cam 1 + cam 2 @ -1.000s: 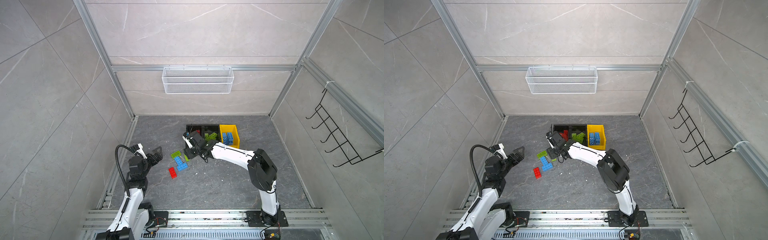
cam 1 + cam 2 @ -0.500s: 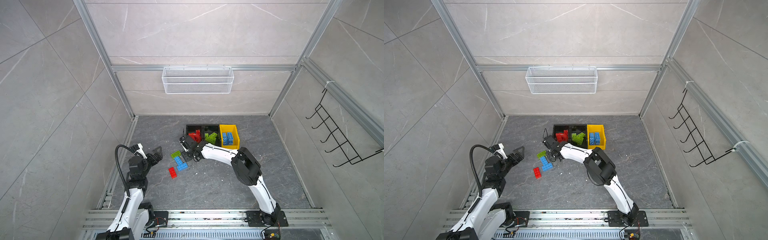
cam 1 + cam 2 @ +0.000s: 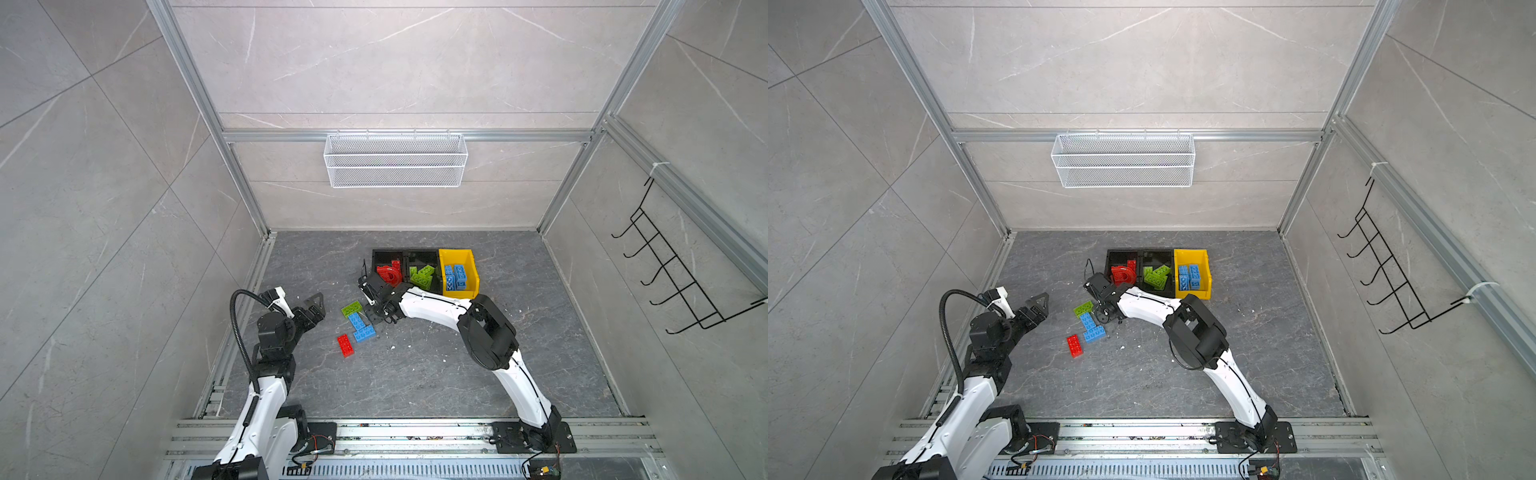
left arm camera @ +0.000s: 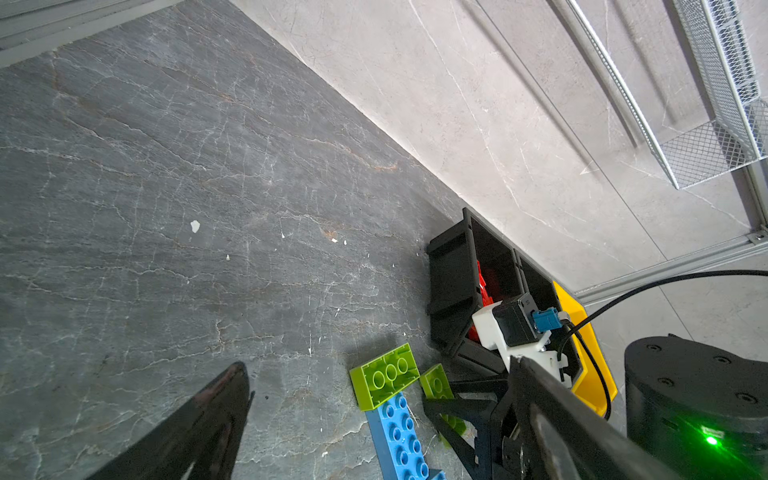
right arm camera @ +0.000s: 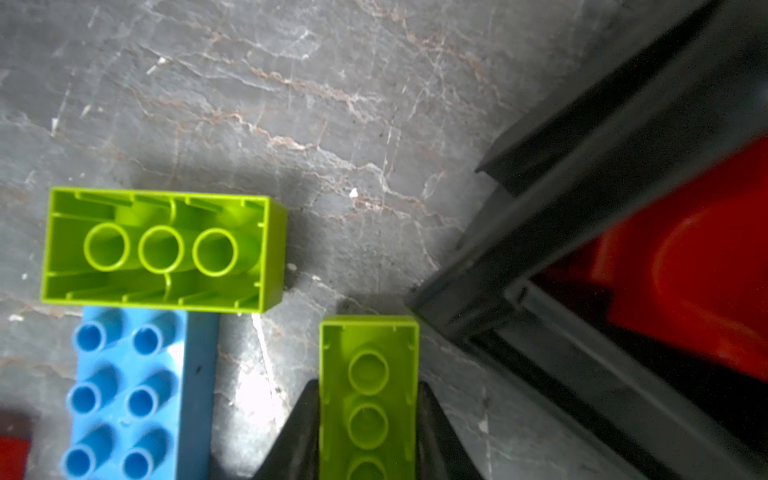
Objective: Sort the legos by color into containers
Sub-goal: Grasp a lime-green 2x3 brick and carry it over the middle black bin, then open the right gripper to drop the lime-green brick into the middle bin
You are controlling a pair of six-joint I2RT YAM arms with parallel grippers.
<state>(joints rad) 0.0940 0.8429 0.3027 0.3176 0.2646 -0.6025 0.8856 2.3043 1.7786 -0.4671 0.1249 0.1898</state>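
Three containers [image 3: 407, 252] stood joined in a row just below the middle of both top views. The left black bin [image 3: 386, 252] held red legos [image 3: 388, 274], the middle black bin [image 3: 422, 252] held green legos [image 3: 422, 276], and the yellow bin [image 3: 457, 293] held blue legos [image 3: 455, 276].

Lower left of that row, loose bricks lay on the grey floor [image 3: 415, 374]. An upturned green brick [image 3: 352, 308] showed its hollow underside. A long blue brick [image 3: 356, 321], studs up, touched its lower edge, and a second blue brick [image 3: 365, 333] sat at the long one's lower end. A red brick [image 3: 345, 345] lay just beside these, further to the lower left.

The right gripper [image 5: 368, 388] was down between the upturned green brick and the near corner of the left black bin. In the right wrist view its two black fingers [image 5: 305, 415] pressed against the long sides of a narrow green brick [image 5: 368, 353], hollow side toward the camera, so the claw was closed onto it. Whether that brick rested on the floor could not be told.

The left gripper [image 3: 319, 308] hung left of the loose bricks, its fingers spread wide with nothing between them.
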